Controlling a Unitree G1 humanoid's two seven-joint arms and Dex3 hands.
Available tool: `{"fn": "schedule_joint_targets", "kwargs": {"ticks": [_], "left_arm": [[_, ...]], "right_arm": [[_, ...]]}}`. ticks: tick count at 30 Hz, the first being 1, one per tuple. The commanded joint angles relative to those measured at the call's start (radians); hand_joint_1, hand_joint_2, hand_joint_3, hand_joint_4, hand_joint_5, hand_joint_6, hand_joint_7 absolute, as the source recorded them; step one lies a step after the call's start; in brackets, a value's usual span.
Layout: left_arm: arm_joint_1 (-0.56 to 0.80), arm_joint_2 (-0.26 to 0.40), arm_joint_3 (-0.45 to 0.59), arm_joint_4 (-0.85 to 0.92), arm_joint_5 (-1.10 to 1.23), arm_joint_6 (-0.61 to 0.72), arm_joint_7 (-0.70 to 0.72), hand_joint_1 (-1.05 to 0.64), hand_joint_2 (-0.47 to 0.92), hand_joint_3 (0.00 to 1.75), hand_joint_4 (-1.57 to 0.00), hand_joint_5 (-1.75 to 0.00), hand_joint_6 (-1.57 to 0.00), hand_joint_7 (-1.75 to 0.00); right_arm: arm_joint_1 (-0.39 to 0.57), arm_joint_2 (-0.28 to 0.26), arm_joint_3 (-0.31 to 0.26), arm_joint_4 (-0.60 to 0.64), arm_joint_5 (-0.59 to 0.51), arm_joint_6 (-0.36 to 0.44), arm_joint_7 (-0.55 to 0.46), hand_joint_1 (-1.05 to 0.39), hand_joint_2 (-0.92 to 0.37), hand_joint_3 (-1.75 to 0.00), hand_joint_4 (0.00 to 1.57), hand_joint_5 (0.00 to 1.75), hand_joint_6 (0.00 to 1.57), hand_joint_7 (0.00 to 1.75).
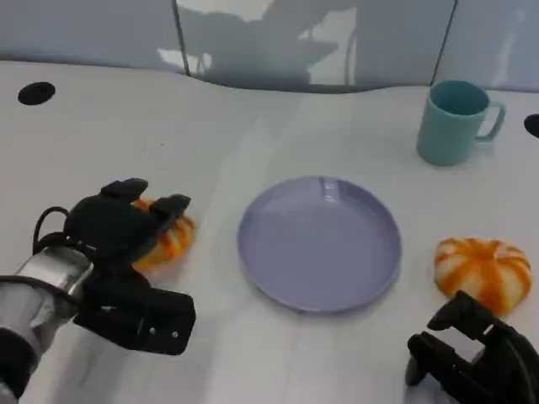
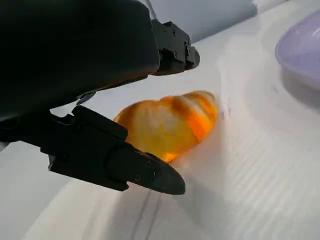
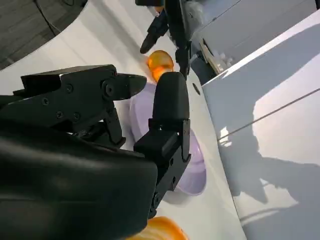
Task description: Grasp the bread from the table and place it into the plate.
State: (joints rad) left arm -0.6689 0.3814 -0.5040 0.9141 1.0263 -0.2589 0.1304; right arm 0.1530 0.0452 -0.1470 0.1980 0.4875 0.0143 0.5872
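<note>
Progress so far looks early: the white table (image 1: 253, 135) has the big lavender plate (image 1: 318, 242) sitting in the middle with nothing on it, so the placing part hasn't happened yet. The bread (image 1: 173, 237), the orange-striped one on the plate's left side, lies flat on the table just beside the rim.

The left hand (image 1: 126, 220) hovers right over that bread. In the left wrist view the fingers (image 2: 140, 172) are spread apart on either side of the loaf, one above and one below in that picture, and I can't see them actually touching it. So I'd call it an open hand lined up for a grasp, not a hold. Still to do, by my guess: close on the bread, lift it, carry it the short way over, set it down.

The right hand (image 1: 472, 349) rests low at the near right edge of the table with nothing in it. Its fingers (image 3: 170, 105) stick out apart in its own wrist view.

Other stuff: a teal mug (image 1: 456, 121) stands upright at the far right, well apart from everything. A second orange-striped bun (image 1: 483, 269) sits right of the plate, just in front of the right hand. Nothing stands between the left bread and the plate, so the path looks clear to me. Only worry is the fingers nudging the loaf sideways while closing.
</note>
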Motion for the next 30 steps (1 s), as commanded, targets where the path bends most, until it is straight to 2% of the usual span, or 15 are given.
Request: {"fn": "schedule_joint_targets", "kwargs": {"ticks": [1,7,11,30], "left_arm": [[-0.097,-0.042,-0.053,0.156,-0.008,0.039,0.033,-0.61,0.87,0.0,-0.02,-0.01,-0.07,0.0],[-0.167,-0.086,-0.108,0.284,-0.027,0.057,0.049,-0.62,0.88,0.01,0.0,0.0,-0.05,0.0],[-0.196,-0.109,-0.115,0.339,-0.063,0.051,0.039,-0.61,0.87,0.0,-0.03,-0.01,-0.07,-0.01],[-0.208,-0.108,-0.164,0.357,-0.11,0.051,0.05,-0.61,0.86,0.0,-0.03,-0.01,-0.08,0.0]], "right_arm": [[0.009,-0.015,-0.013,-0.013,0.008,-0.005,-0.001,-0.67,-0.92,-0.17,0.75,1.63,0.64,1.39],[0.01,-0.021,-0.012,-0.018,0.002,0.001,-0.01,-0.68,-0.92,-0.17,0.76,1.65,0.64,1.41],[0.005,-0.026,-0.015,0.004,0.002,-0.027,0.015,-0.67,-0.92,-0.21,0.76,1.64,0.62,1.41],[0.004,-0.027,-0.015,0.008,0.003,-0.032,0.017,-0.66,-0.92,-0.22,0.76,1.64,0.62,1.42]]}}
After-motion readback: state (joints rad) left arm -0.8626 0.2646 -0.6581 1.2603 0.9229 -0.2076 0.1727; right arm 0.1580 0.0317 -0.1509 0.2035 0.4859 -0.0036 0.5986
